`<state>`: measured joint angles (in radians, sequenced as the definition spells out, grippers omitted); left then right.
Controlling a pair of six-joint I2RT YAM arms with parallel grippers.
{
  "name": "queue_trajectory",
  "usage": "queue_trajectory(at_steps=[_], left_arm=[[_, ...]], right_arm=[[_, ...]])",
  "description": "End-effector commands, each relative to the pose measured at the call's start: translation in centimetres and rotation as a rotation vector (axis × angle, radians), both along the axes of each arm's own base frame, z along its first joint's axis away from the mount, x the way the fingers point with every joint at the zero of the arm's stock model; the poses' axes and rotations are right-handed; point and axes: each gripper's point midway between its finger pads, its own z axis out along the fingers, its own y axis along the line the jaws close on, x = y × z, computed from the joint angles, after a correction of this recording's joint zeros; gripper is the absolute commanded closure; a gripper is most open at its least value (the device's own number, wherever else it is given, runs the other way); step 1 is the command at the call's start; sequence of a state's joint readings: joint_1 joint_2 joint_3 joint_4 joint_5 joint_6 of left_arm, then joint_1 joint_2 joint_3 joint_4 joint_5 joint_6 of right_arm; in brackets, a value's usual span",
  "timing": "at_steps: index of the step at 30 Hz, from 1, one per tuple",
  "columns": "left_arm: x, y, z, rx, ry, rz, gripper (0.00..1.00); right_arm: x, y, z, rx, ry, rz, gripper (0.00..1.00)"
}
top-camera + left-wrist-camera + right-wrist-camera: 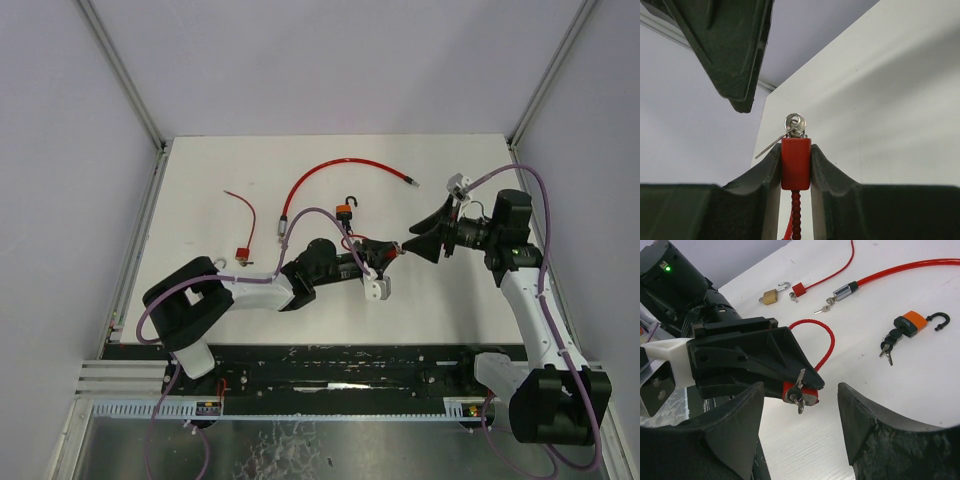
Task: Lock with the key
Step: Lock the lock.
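Pinched by its body between the narrow fingers of the left gripper (390, 251): a small red lock (796, 162), held up off the table (440, 305) near its middle. Stuck in the lock's end, a key (795, 124) on a ring. Trailing from the other end, a ribbed red loop (826, 342). Facing the key, close but not touching, the right gripper (410, 246), fingers spread wide with nothing between them. Lying farther back on the table: an orange padlock (910, 323) with keys, a brass padlock (771, 296), and a thick red cable (900, 270).
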<state>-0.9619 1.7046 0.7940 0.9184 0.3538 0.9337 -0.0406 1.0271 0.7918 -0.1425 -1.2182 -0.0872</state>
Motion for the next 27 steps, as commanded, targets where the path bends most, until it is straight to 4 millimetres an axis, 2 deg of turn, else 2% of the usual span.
queue_trajectory(at_steps=[1, 8, 14, 24, 27], left_arm=[[-0.9, -0.4, 0.4, -0.001, -0.051, -0.049, 1.0], [-1.6, -0.6, 0.1, 0.017, -0.067, -0.089, 1.0], [-1.5, -0.8, -0.2, 0.037, -0.069, -0.092, 1.0], [-1.5, -0.8, -0.3, 0.042, -0.071, -0.091, 1.0], [-1.6, -0.8, -0.3, 0.042, -0.074, -0.091, 1.0]], right_arm=[[1.1, 0.1, -0.1, 0.032, 0.023, -0.021, 0.34], [1.6, 0.9, -1.4, 0.059, 0.164, -0.017, 0.35], [1.2, 1.9, -2.2, 0.061, 0.219, 0.016, 0.49], [1.3, 2.7, -3.4, 0.021, 0.25, 0.015, 0.55], [1.2, 2.9, -3.5, 0.019, 0.252, 0.021, 0.62]])
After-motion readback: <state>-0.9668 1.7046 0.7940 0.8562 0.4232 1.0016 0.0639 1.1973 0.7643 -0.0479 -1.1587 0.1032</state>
